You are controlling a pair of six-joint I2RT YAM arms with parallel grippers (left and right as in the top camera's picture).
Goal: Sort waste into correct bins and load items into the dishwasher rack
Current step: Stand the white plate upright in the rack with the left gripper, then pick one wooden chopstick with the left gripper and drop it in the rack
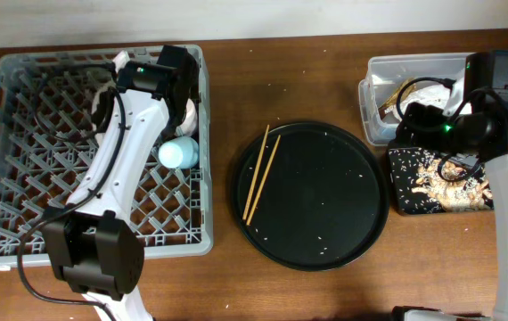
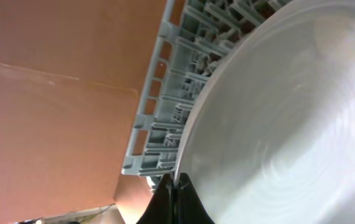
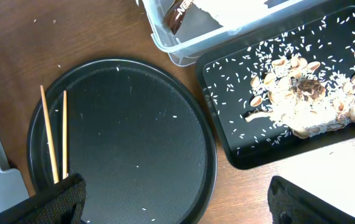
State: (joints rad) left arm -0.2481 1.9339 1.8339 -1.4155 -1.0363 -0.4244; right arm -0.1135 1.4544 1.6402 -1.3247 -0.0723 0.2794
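Observation:
My left gripper (image 1: pixel 181 94) is over the far right corner of the grey dishwasher rack (image 1: pixel 22 178). It is shut on the rim of the pale plate (image 2: pixel 289 124), which it holds on edge among the pegs (image 2: pixel 176 186). A blue cup (image 1: pixel 178 153) lies in the rack just in front of it. Two chopsticks (image 1: pixel 263 174) lie on the left of the round black tray (image 1: pixel 361 214); they also show in the right wrist view (image 3: pixel 53 143). My right gripper (image 3: pixel 187 205) is open and empty, high above the tray's right edge and the bins (image 1: pixel 412 120). The yellow bowl is not visible; the pink cup is partly visible behind the blue cup.
The clear tub (image 1: pixel 374 111) at the far right holds a white napkin and a brown wrapper (image 3: pixel 177 15). The shallow black rectangular tray (image 3: pixel 227 134) in front of it holds food scraps and rice (image 3: pixel 296 93). Rice grains dot the round tray.

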